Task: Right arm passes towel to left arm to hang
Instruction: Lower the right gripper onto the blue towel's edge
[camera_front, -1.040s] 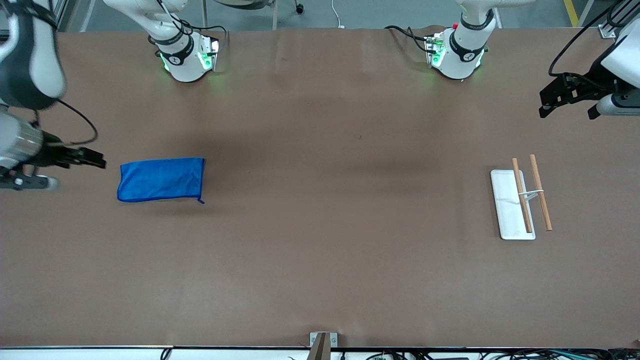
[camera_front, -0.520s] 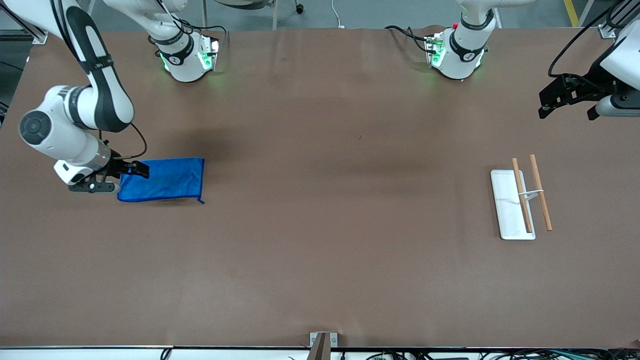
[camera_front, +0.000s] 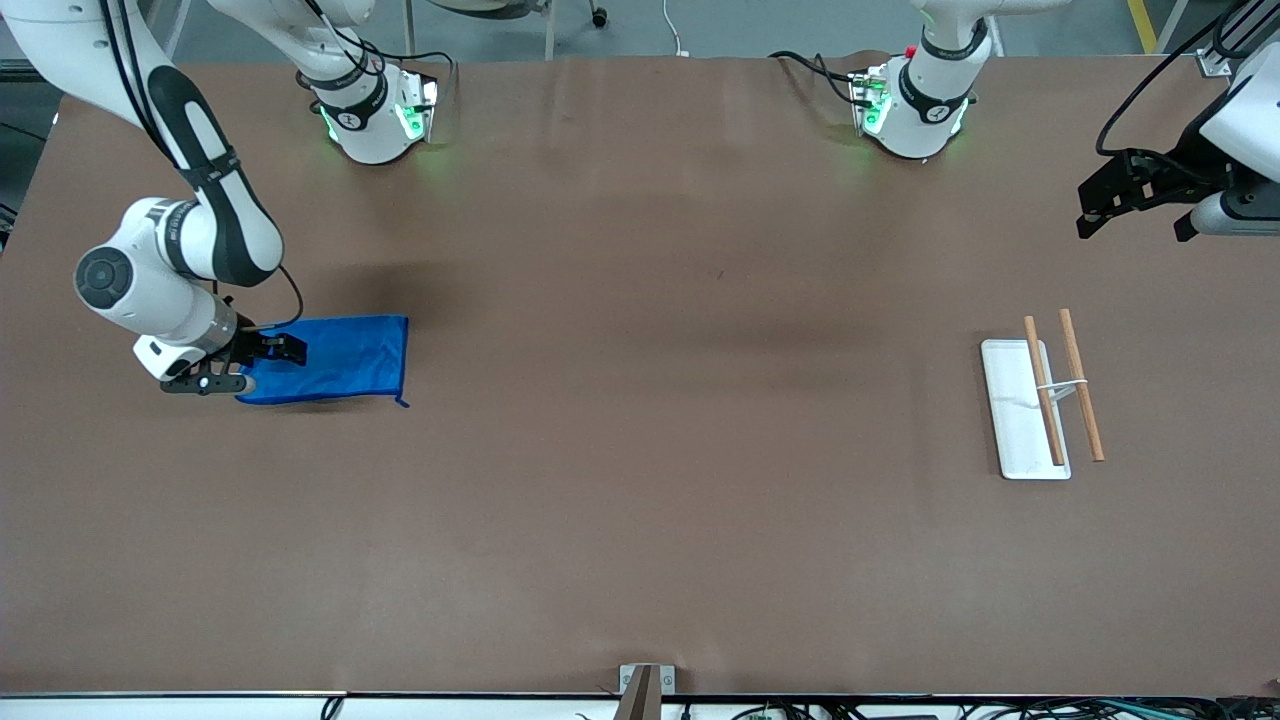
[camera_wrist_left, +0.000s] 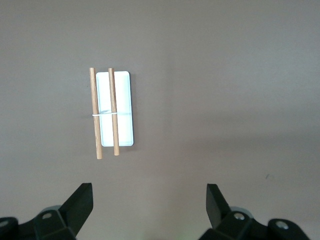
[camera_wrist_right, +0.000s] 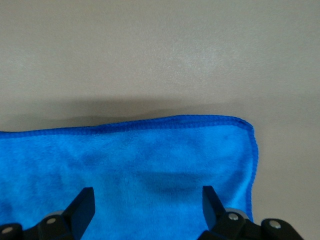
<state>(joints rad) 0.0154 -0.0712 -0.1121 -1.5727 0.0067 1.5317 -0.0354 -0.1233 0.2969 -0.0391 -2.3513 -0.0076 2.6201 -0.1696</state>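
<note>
- On the brown table (camera_front: 640, 500), toward the right arm's end, the towel (camera_front: 340, 358) lies flat and spread out, not yet lifted; its small loop shows at the corner nearest the front camera.
- Over the towel's end that points away from the table's middle, the right gripper (camera_front: 268, 352) sits low with its 2 fingers (camera_wrist_right: 82, 207) spread apart; the right wrist view shows blue cloth between and ahead of them, with nothing pinched so far.
- My reading is that the task is at its very first step: the right arm (camera_front: 190, 230) is lined up for a grab, but the grab itself, the lift, the carry toward the middle, the hand-over and the hanging are all left to do.
- Toward the left arm's end of the table, well apart from the towel, a white tray (camera_front: 1015, 420) carries a rack of 2 wooden bars (camera_front: 1062, 388) joined by a thin white piece; nothing hangs on it.
- Over the table top at that same end, farther from the front camera than the rack, the left gripper (camera_front: 1140, 200) hangs in the air, released and empty, its fingers (camera_wrist_left: 80, 202) wide in the left wrist view, which looks down at the rack; this arm waits.
</note>
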